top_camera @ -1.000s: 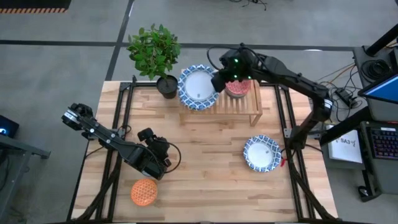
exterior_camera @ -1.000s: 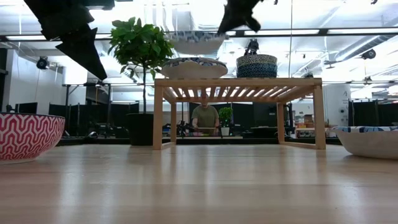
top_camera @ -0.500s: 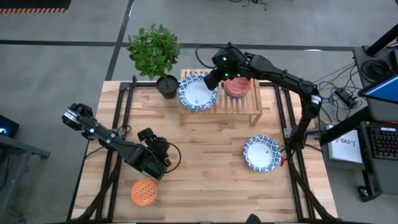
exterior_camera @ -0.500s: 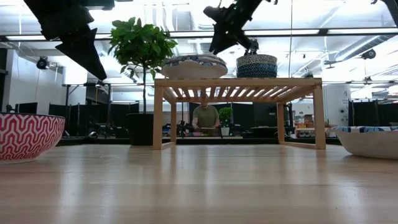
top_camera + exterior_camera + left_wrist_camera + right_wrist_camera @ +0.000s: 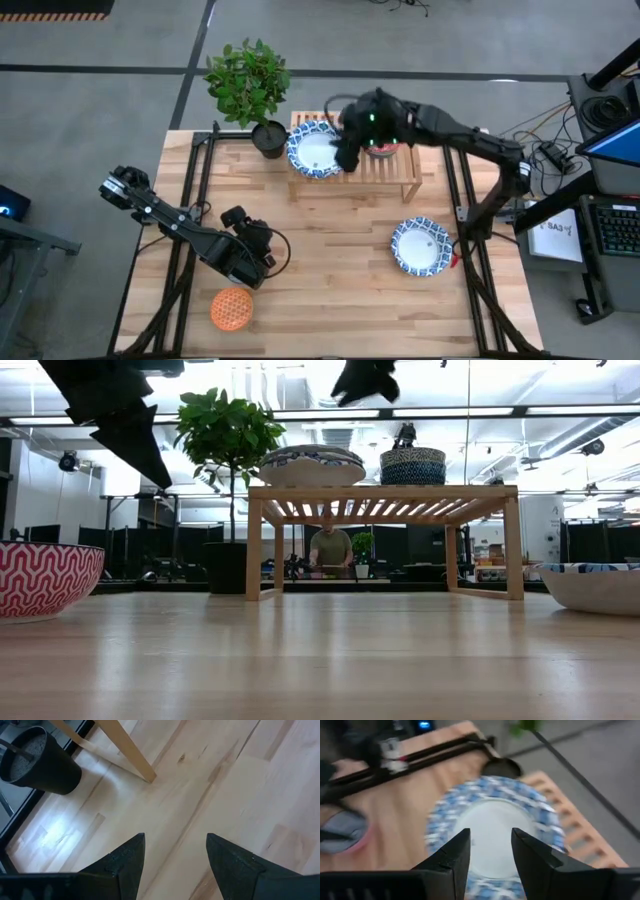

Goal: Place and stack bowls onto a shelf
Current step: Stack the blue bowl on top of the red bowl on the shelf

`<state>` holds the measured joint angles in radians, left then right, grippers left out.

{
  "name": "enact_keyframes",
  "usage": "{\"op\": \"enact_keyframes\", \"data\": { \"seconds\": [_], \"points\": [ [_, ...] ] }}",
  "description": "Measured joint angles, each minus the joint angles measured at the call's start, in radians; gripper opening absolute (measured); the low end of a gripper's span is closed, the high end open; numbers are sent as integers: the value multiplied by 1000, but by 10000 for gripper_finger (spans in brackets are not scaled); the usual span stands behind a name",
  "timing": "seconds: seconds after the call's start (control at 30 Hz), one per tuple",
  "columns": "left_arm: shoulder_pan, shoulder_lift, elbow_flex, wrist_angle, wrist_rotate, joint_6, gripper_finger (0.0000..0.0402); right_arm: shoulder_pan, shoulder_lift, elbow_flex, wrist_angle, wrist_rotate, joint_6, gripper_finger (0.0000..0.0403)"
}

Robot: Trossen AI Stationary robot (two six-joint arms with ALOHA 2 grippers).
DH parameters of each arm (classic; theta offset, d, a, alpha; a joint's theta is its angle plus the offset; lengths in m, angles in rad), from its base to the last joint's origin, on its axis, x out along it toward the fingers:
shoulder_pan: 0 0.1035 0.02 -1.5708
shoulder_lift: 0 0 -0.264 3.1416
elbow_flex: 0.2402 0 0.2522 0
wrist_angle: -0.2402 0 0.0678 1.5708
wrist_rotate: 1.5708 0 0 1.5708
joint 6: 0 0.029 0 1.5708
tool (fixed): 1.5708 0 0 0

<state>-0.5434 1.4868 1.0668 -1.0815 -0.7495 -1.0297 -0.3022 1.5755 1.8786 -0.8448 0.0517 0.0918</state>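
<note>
On the shelf (image 5: 385,172), at the far side of the table (image 5: 340,270), a stack of wide blue-patterned bowls (image 5: 316,150) is seen on the end nearest the plant pot (image 5: 268,139), and a stack of smaller bowls (image 5: 413,465) is seen beside it near the middle of the slats. The right gripper (image 5: 490,851) is held above the wide stack; in the right wrist view its two fingers are spread apart with nothing between them, and the white centre of the top bowl is seen through the gap, so the bowl is judged to be released and resting on the stack. In the low view the gripper is clearly above the bowls and not touching them. The step in hand is therefore taken to be the end of one placement. Two bowls are not yet on the shelf: one blue-patterned bowl (image 5: 421,245) on the table near the right arm's side, and one orange bowl (image 5: 231,308) at the near left corner. The left gripper (image 5: 172,862) is waiting low over the table close to the orange bowl, with its fingers apart and empty. For the next move, the right arm must probably be lifted clear of the shelf without the stack being pushed, and then be brought to the remaining blue bowl, whose thin rim must be gripped carefully.
</note>
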Motion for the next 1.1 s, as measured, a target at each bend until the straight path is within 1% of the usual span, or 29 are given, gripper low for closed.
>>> {"op": "enact_keyframes", "data": {
  "seconds": [0.1,0.2,0.33,0.47,0.67,0.83,1.1],
  "points": [
    [0,0,0,6,13,-28,194,82,-30,-37,44,1,-56,124],
    [0,0,0,20,29,-60,194,154,-74,-103,103,1,-91,118],
    [-1,0,0,80,34,-82,194,228,-147,-223,197,1,-117,110],
    [-4,0,0,130,46,-80,194,272,-241,-381,325,0,-135,105],
    [-4,0,0,172,74,-80,194,285,-376,-628,471,1,-132,107],
    [-3,0,0,198,82,-90,194,285,-493,-803,593,-1,-132,102],
    [-3,0,0,226,82,-115,194,285,-672,-1040,778,-8,-133,102]
  ]
}}
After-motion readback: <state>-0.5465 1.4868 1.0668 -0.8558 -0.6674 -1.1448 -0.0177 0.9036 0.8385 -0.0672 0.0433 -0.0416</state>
